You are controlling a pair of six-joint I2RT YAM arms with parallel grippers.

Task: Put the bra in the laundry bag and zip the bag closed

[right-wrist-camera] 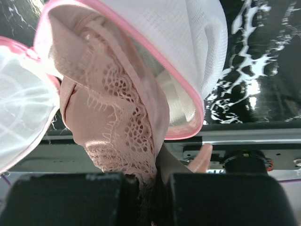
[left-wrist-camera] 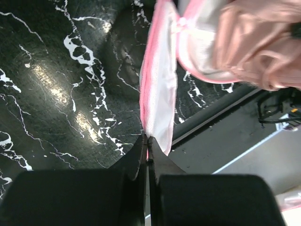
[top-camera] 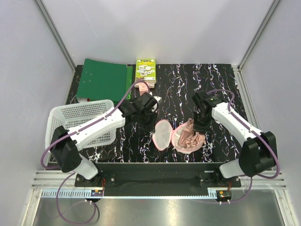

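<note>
Far left: basket [top-camera: 80, 120], white plastic lattice, well apart from the work. Left gripper [left-wrist-camera: 147, 141]: clenched, nipping what looks like the pink rim of the laundry bag [left-wrist-camera: 160, 89] at its free half. Laundry bag: near the front edge of the table [top-camera: 221, 84], between the two grippers, open like a clamshell; left half raised on edge, right half lying as a cup, mouth up; long axis across both halves running left to right, hinge in the middle. Bra [right-wrist-camera: 117, 122]: bunched in the right half, lace spilling over the rim, long axis roughly far to near. Right gripper [right-wrist-camera: 154, 181]: clamped on a fold of the bra. Step in hand, by judgement: tucking in. Push overhanging lace and straps fully below the pink rim before folding the left half over; hold fabric clear of the zip.
</note>
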